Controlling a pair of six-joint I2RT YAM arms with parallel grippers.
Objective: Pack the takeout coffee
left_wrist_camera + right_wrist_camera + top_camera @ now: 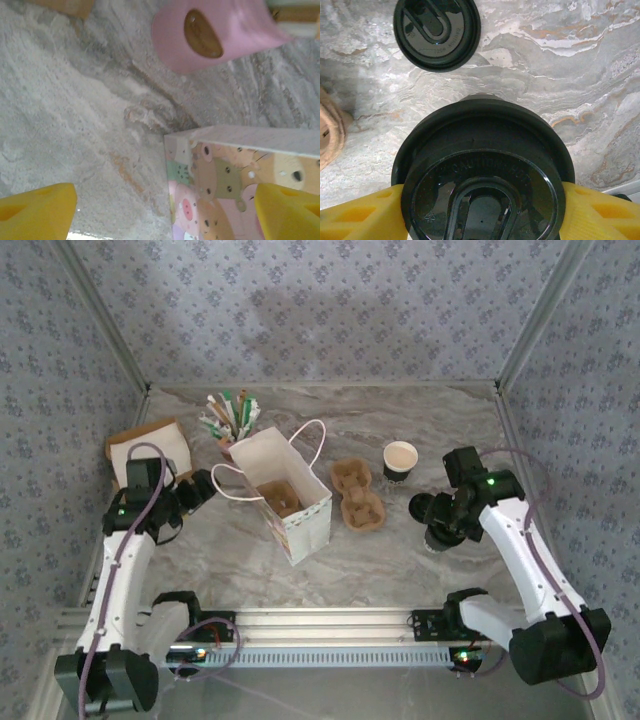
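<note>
The takeout coffee (482,170) shows as a round black lid seen from above, its cup wall hidden underneath. My right gripper (482,200) is part open around it, one yellow finger (365,212) on each side of the lid. From above, that gripper (438,530) sits right of the cardboard cup carrier (358,495). The white paper bag (285,495) stands open at centre with a brown insert inside. My left gripper (195,490) is open just left of the bag. Its yellow fingers (37,212) are spread wide, with nothing between them.
A loose black lid (436,32) lies on the marble table beyond the takeout coffee. A dark-walled cup (400,460) with a cream inside stands right of the carrier. The pink cup of straws (232,418) and an open cardboard box (150,445) sit at the back left.
</note>
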